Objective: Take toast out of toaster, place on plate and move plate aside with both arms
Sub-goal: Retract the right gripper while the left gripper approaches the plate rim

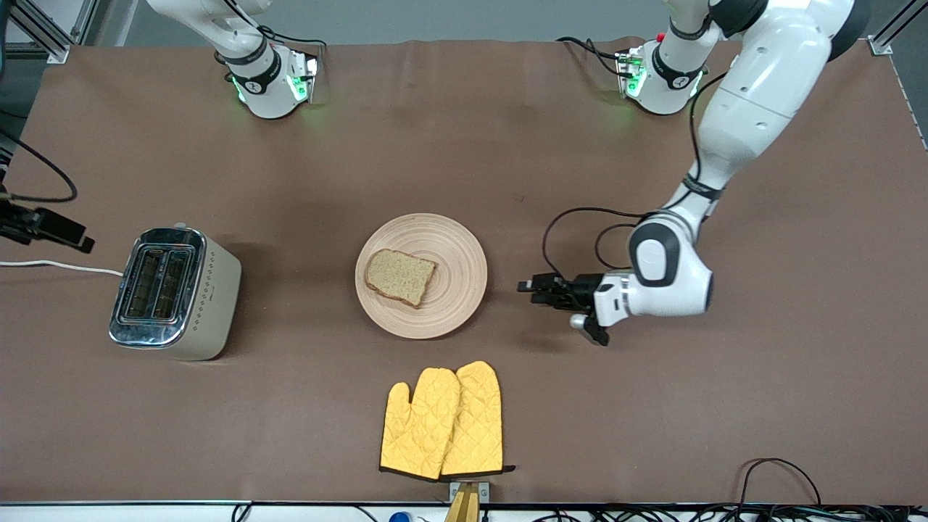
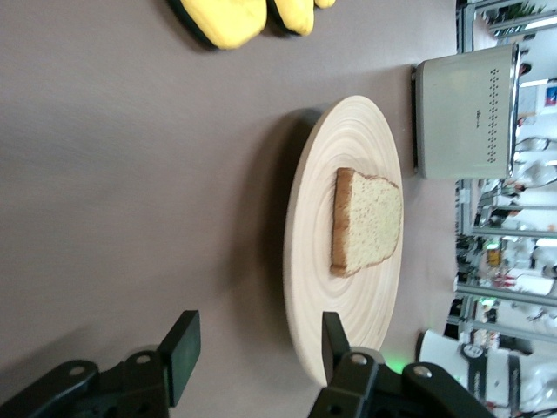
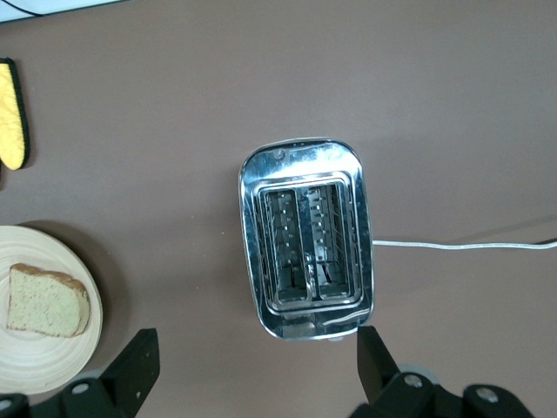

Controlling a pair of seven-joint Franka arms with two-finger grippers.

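Plate (image 1: 464, 250) under my view: pale, matt, grooved wood. Toast (image 1: 400, 276) on it: rough, speckled. Toaster (image 1: 174, 292) top: glossy chrome. Mitts (image 1: 442, 420): quilted yellow cloth. Table (image 1: 725, 406): matt brown.

The toast (image 1: 399, 276), a brown speckled slice with a darker crust, lies flat on the plate (image 1: 457, 250), set off-centre toward the right arm's end. The plate is round, light wood in colour with concentric ring grooves, and sits flat mid-table. The left wrist view shows the toast (image 2: 366, 221) lying flat with its crust edge facing the camera, and the plate (image 2: 305, 261) resting level on the brown table cover.
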